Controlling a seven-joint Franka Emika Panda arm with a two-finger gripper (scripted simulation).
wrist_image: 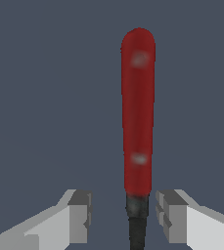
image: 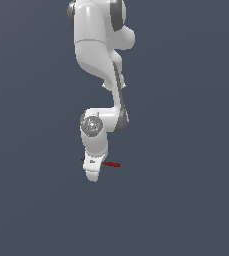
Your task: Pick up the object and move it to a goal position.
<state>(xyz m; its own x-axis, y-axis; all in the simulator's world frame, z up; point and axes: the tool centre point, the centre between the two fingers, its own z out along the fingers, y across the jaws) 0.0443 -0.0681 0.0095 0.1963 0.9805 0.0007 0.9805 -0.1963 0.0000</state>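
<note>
The object is a slim tool with a red handle [wrist_image: 138, 112] and a black shaft [wrist_image: 137, 222]. In the wrist view the shaft lies between my two fingers, closer to one finger [wrist_image: 169, 215] than to the other [wrist_image: 79, 217]. My gripper [wrist_image: 123, 216] is open, with a gap on both sides of the shaft. In the exterior view the gripper [image: 92, 174] is low over the ground, and the red handle [image: 112, 164] sticks out toward the exterior view's right. The tool's black end is mostly hidden behind the hand.
The ground is a plain dark grey-blue surface [image: 186, 200]. The white arm [image: 98, 55] comes down from the top of the exterior view.
</note>
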